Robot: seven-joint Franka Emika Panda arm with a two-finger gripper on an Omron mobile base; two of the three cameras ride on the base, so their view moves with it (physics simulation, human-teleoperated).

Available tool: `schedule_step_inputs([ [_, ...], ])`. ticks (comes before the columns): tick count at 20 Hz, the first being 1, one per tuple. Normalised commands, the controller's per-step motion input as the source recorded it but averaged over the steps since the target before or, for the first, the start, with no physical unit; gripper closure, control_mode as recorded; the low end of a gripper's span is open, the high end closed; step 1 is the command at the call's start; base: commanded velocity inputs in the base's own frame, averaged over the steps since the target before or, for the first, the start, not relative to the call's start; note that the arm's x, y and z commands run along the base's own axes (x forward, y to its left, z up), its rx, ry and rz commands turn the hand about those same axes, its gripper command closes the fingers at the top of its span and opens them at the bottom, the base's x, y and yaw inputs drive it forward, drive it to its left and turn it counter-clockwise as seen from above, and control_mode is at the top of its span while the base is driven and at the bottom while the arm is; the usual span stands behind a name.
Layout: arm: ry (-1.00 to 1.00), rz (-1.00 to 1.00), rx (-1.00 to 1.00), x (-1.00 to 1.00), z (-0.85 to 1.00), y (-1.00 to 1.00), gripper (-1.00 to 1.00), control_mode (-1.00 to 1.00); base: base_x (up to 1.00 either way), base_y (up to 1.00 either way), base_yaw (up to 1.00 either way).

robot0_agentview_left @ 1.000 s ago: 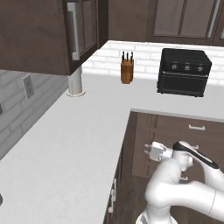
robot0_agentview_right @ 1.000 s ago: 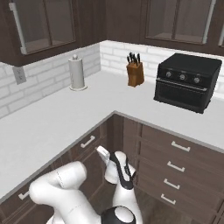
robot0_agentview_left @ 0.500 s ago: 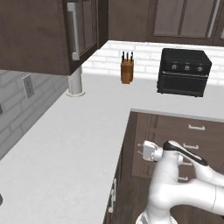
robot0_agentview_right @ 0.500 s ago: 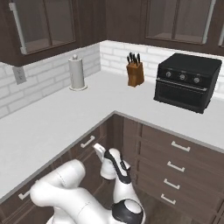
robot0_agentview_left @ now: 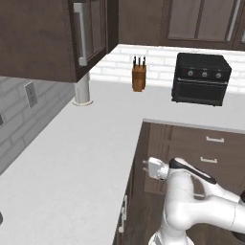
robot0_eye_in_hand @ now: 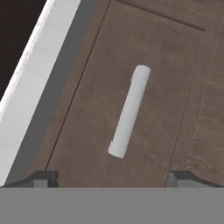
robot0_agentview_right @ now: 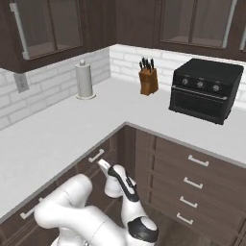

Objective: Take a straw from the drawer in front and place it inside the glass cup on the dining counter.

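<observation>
- The fingers (robot0_eye_in_hand: 43,178) of the gripper (robot0_eye_in_hand: 111,178) stand wide apart with nothing between them; in the hand view the two dark tips sit at the bottom, one to each side of a silver handle (robot0_eye_in_hand: 129,111).
- The worktop (robot0_agentview_left: 72,158) is the biggest thing: a white L-shaped slab that runs along the brick wall and turns the corner.
- Dark upper cupboards (robot0_agentview_right: 53,29) with glass doors hang above the worktop.
- The arm (robot0_agentview_right: 72,211) is folded low in the inner corner of the L, with the gripper (robot0_agentview_right: 103,166) pointed at the cabinet fronts under the worktop's edge.
- A black countertop oven (robot0_agentview_right: 204,89) sits on the far leg of the worktop, near the back wall.
- The drawer (robot0_eye_in_hand: 131,87), dark brown wood, lies just under the worktop's edge right before the hand, closed, with the handle running along its front.
- A paper towel roll (robot0_agentview_right: 84,79) stands upright on the worktop at its back edge, by the brick wall.
- A wooden knife block (robot0_agentview_right: 148,79) stands near the back corner, between the roll and the oven.
</observation>
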Motion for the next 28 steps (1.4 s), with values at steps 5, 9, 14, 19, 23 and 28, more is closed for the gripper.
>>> schedule_step_inputs([
  [5,0.02,0.0,0.03,0.47,-0.14,0.0,-1.0,-1.0,0.0,0.0,0.0],
  [9,0.09,0.0,0.05,0.64,-0.13,0.0,-1.0,-1.0,0.0,0.0,0.0],
  [14,0.1,0.01,0.07,0.43,-0.17,0.0,-1.0,-1.0,0.0,0.0,0.0],
  [19,0.0,0.02,0.07,0.06,-0.17,0.0,-1.0,-1.0,0.0,0.0,0.0],
  [23,0.0,0.06,0.08,0.05,-0.3,0.13,-1.0,-1.0,0.0,0.0,0.0],
  [28,0.0,0.1,0.12,0.0,-0.27,0.14,-1.0,-1.0,0.0,0.0,0.0],
])
